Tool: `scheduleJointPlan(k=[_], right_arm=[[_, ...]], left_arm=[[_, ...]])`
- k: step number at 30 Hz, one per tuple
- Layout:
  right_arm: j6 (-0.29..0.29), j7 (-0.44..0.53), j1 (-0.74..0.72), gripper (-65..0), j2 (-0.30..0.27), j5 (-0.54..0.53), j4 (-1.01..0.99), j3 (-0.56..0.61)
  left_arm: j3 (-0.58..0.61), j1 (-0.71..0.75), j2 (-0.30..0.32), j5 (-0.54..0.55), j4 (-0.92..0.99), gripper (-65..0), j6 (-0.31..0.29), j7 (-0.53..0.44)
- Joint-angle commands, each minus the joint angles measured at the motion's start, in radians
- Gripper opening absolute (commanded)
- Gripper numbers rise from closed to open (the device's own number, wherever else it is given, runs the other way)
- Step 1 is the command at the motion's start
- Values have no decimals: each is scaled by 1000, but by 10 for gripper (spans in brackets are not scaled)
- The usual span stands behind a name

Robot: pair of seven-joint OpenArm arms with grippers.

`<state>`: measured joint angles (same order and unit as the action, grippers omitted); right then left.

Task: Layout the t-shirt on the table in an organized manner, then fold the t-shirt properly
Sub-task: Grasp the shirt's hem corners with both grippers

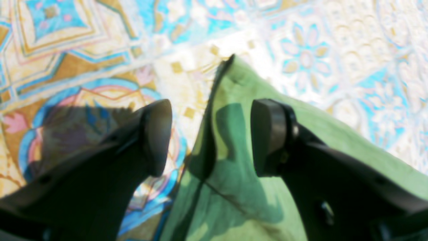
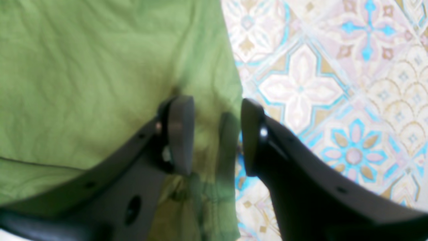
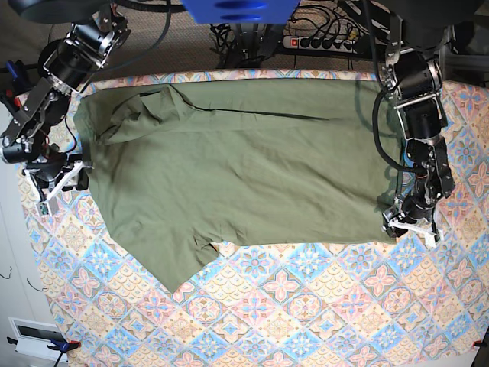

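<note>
Patterned table [image 3: 321, 306] lies bare below the t-shirt [image 3: 244, 176] (both fingers pairs spread at its side edges).

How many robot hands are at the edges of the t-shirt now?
2. The left hand is at the t-shirt's right edge in the base view; the right hand is at its left edge.

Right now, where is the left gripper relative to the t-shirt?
In the base view, the left gripper sits at the right, open, straddling the t-shirt edge, near its lower right corner.
</note>
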<state>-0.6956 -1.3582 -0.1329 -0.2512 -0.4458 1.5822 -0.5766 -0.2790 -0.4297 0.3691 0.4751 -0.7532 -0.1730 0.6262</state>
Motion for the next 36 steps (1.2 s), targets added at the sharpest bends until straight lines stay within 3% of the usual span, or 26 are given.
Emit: scheduleJointPlan(k=[1,12,16,18,22,24,30,36], right_arm=[[-3,18,-18,-426,-18,-15,16,-3],[-3,16,-26,-426,-18,-15,16,-4],[-3,16,-67,-426,-18,-15,14,-4],[-3,18,-86,-426,-18,-14,13,-1],[-3,26,-90,-426,-18,48,-55,45],[-3,70,-109,-422,-21,114,-92,108],[-3,240,-212,-421,-23,258,-204,297],[-3,383,-281,-421,-26,272,-414,312]], left_arm=[[-1,-41,3,9,10,-288,-6,7],[1,-57,-114,9,74,-294,-12,39],[1,-56,-123,17,59,-305,-90,100],[1,-25,-123,17,-18,-360,-112,114],[1,35,-123,17,-171,-560,-113,136],[1,48,-120,17,-207,-650,-113,137],[-4,119,-117,18,-345,-650,-113,134],[-4,226,-117,18,-567,-650,-113,140]])
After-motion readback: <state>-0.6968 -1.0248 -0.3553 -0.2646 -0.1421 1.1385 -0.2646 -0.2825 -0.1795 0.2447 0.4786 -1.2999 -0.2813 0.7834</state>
